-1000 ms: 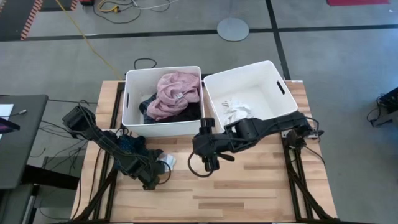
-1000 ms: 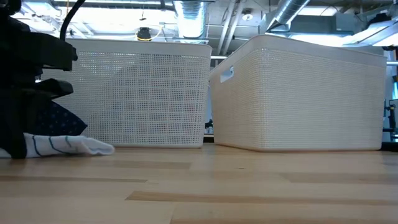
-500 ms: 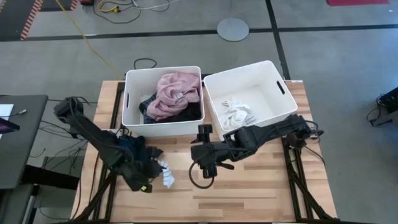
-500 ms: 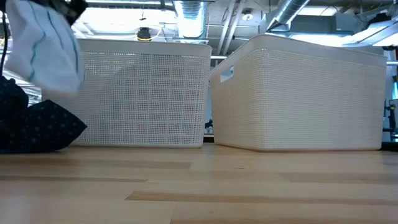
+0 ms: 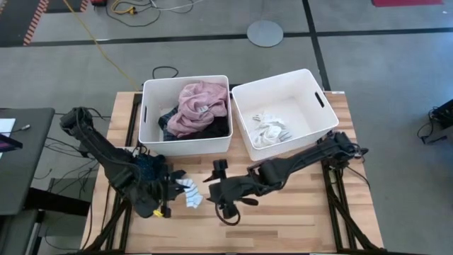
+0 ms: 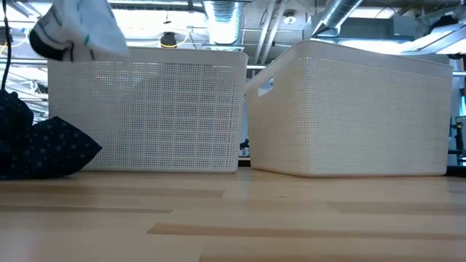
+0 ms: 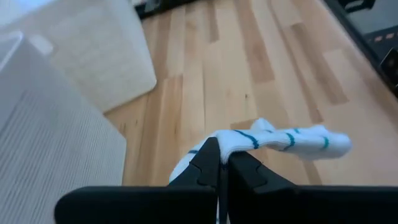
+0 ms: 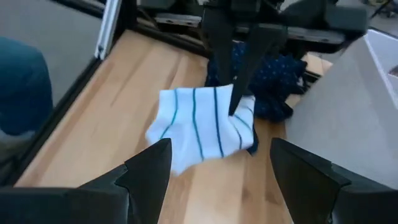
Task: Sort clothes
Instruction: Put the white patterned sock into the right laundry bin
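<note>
High view, left to right, all placed against the left bin (image 5: 146,120). Left gripper (image 5: 170,190) in front of that bin's front wall, above the wooden table (image 5: 297,219), fingers pressed together and pinching a white sock with teal stripes (image 5: 188,193). Sock lifted clear of the tabletop, hanging high against the left bin's mesh wall in the low view (image 6: 80,25). Dark navy patterned garment (image 5: 148,166) heaped on the table just in front of the left bin's front left corner, beside the left arm. Pink garment (image 5: 199,105) piled inside the left bin over darker clothes (image 5: 170,122). Right gripper (image 5: 216,193) in front of the left bin's front right corner, just beside the raised sock, fingers spread wide and holding nothing. Right bin (image 5: 312,88) beside the left bin, small white socks (image 5: 270,129) lying on its floor.
</note>
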Motion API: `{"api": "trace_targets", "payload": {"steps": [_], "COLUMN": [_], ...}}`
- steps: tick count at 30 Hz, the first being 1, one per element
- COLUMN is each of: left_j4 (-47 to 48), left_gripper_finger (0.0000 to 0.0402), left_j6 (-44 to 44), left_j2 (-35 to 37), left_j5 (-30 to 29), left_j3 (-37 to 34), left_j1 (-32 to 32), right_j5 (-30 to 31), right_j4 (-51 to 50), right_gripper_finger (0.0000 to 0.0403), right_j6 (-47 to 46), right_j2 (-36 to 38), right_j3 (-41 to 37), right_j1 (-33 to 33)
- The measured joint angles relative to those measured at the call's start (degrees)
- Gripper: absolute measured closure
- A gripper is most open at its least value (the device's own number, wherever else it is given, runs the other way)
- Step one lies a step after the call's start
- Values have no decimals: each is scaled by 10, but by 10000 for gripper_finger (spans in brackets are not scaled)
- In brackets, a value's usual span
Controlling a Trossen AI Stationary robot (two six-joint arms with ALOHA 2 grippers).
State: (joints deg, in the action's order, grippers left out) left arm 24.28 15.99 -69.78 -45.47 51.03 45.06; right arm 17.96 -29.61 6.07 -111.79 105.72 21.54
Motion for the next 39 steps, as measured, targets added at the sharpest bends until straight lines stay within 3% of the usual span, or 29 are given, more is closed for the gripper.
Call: {"api": "trace_targets", "payload": {"steps": [7, 15, 28, 33, 39], "left_j4": [-74, -146, -252, -252, -252], "left_gripper_finger": [401, 401, 401, 401, 401], "left_j6": [-85, -175, -302, -304, -318], "left_j2": [0, 0, 0, 0, 0], "left_j5": [-2, -15, -17, -17, -25], "left_j3": [0, 0, 0, 0, 0], "left_j1": [0, 0, -1, -4, -4], "right_j5": [-68, -114, -117, -117, -117], "right_j4": [128, 205, 230, 222, 219], "right_gripper_finger": [113, 113, 119, 165, 301], "right_j6": [-17, -31, -33, -44, -31], "right_j2": [1, 0, -1, 0, -1], "right_j3": [-65, -109, -115, -115, -115], "right_j1": [-24, -34, -47, -52, -56]}}
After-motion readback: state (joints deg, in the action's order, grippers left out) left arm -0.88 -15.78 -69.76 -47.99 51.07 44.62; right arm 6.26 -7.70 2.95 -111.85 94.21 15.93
